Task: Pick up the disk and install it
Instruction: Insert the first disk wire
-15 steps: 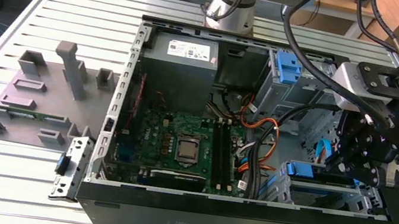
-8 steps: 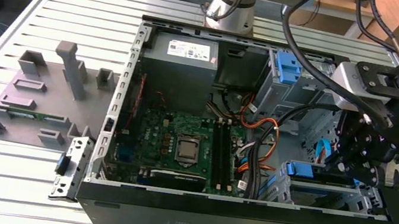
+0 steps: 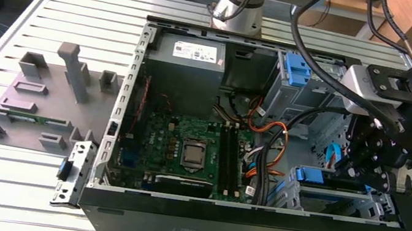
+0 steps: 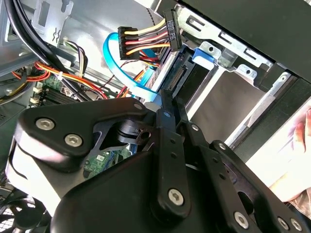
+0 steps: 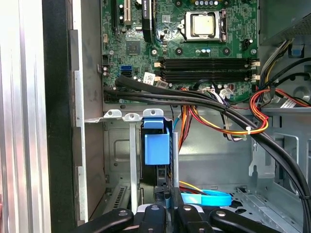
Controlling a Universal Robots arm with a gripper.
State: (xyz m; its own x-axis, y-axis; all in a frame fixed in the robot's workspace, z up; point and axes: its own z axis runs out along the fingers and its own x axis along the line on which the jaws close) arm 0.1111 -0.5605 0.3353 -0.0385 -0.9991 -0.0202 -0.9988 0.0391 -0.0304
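**One disk sitting on edge in the drive cage**

You are looking at the disk [image 5: 156,145] standing on its narrow edge inside the drive cage [image 3: 341,202] at the front corner of the computer case [image 3: 256,219], on the exterior view's right. In the first wrist view its blue rail tab is facing the camera, and its long axis is running down into the bay, away from the lens. In the exterior view the same blue tab [image 3: 310,175] is showing just beside the gripper [image 3: 367,172].

Your gripper is hanging right over that cage, at the disk's top edge. Its jaws are shut.

Room is tight here. The cage's metal walls are running close along both faces of the disk. A bundle of black cables [image 5: 194,99] is crossing just above the bay, coloured wires [image 5: 233,126] are sagging beside it, and a flat blue cable [image 5: 206,198] is looping near the gripper. In the second wrist view a power plug [image 4: 146,39] is hanging close to the disk's connector end.

The case is lying open on a ribbed metal table [image 3: 5,183]. A grey fixture plate [image 3: 42,102] is lying well apart, toward the exterior view's left.
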